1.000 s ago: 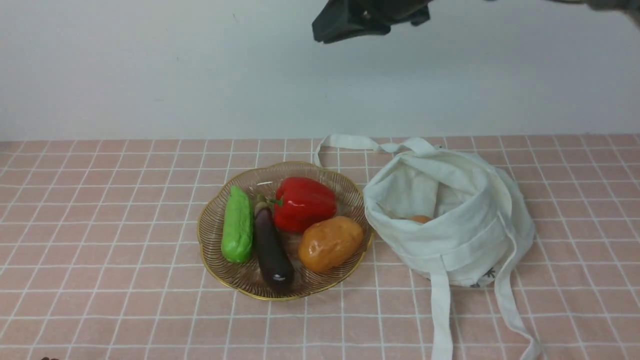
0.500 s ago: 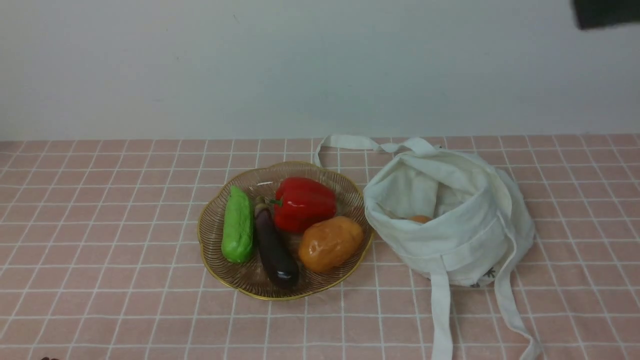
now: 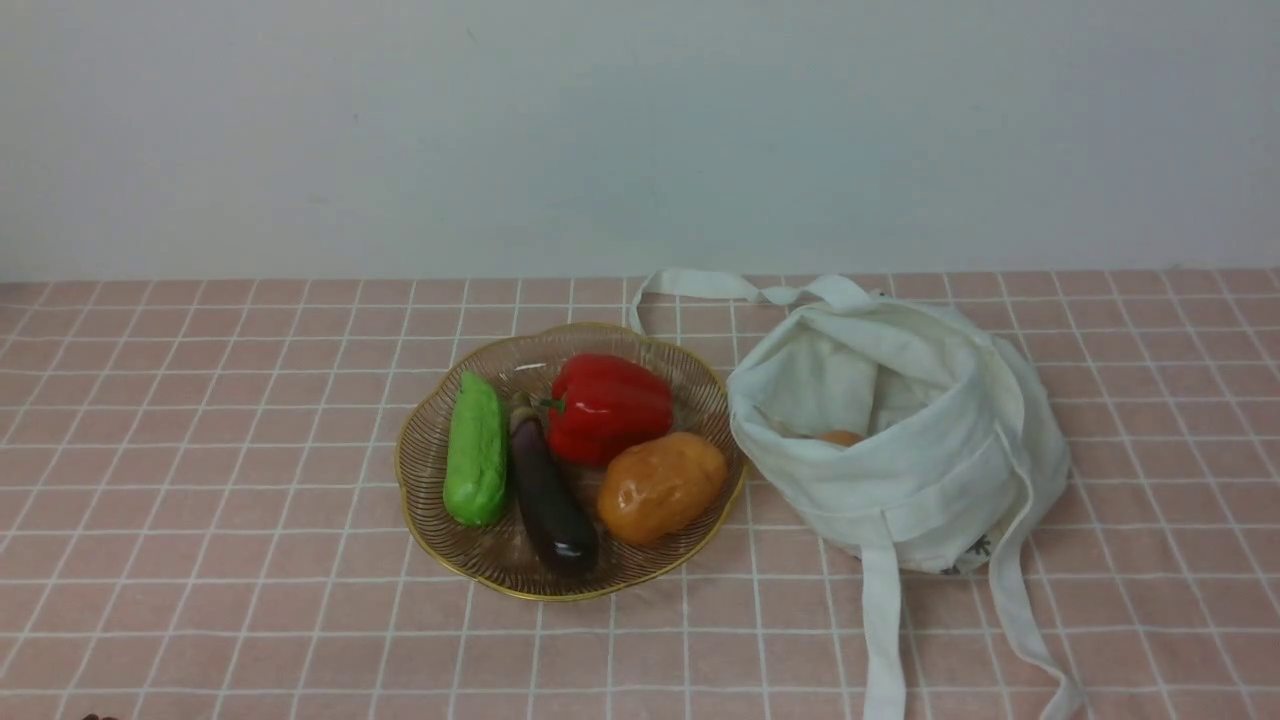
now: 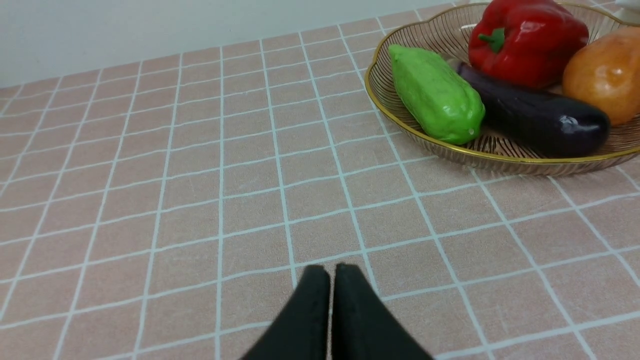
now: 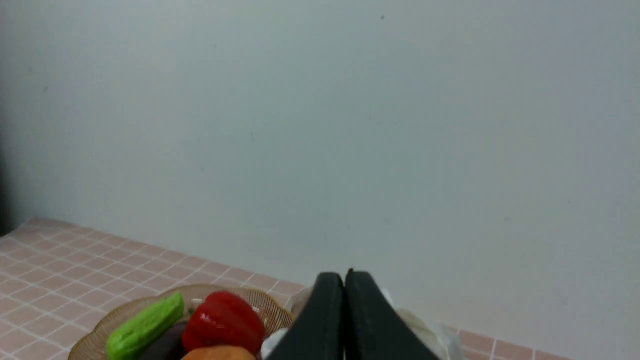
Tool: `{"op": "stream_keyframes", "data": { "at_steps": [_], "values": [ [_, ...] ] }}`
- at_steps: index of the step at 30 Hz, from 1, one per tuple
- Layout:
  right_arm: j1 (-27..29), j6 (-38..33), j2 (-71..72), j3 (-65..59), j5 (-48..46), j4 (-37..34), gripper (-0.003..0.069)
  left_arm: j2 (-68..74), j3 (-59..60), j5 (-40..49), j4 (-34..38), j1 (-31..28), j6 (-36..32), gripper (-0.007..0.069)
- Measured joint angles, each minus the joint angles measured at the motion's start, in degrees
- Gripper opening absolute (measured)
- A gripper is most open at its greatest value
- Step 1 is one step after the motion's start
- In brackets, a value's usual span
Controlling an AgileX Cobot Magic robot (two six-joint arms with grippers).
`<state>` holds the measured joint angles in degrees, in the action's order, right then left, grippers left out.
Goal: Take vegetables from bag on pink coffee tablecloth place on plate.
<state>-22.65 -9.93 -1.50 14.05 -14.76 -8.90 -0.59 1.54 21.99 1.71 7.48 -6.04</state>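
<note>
**Bench at rest, both arms drawn clear.** The pink coffee tablecloth [image 3: 200, 480] covers the bench from the near edge to the far edge.

The bag [image 3: 930, 490] slumps right of centre, toward the right edge. Its mouth is folded open and faces up, probably so that you can reach in from above. Its straps [image 3: 880, 640] trail to the near edge.

The plate [image 3: 422, 450] sits at mid-bench, with its right rim against or just beside the bag wall. You may judge this closeness as keeping each carry short.

Four vegetables lie side by side on the plate:
- a green gourd-like vegetable [image 3: 475, 450], nearest the left edge
- the eggplant [image 3: 545, 495], touching the green one, with its stem toward the far edge
- a red bell pepper [image 3: 608, 405], toward the far rim
- an orange-brown potato-like vegetable [image 3: 662, 486], nearest the bag

A small orange vegetable [image 3: 840, 437] shows just above the bag's front fold, inside the bag. By that sign the task looks nearly done, with this piece left to fetch. Little bare plate is free for it.

Neither arm appears in the front view.
- **Left gripper** [image 4: 331, 272]: it sits low over bare cloth, on the green vegetable's side of the plate and well apart from it. Its fingers are pressed together and grasp nothing.
- **Right gripper** [image 5: 344, 280]: it hangs high above the bench, near the bag and plate. Its fingers are likewise closed tip to tip and empty. You would need to spread them before reaching into the bag.
</note>
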Motion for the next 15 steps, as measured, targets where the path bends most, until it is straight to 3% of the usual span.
{"op": "stream_keyframes", "data": {
  "at_steps": [15],
  "values": [
    [0.00,0.38,2.16,-1.68,-7.35,-1.63,-0.0015,-0.05,0.00,0.00,0.00,0.00,0.00,-0.0005]
  ]
}}
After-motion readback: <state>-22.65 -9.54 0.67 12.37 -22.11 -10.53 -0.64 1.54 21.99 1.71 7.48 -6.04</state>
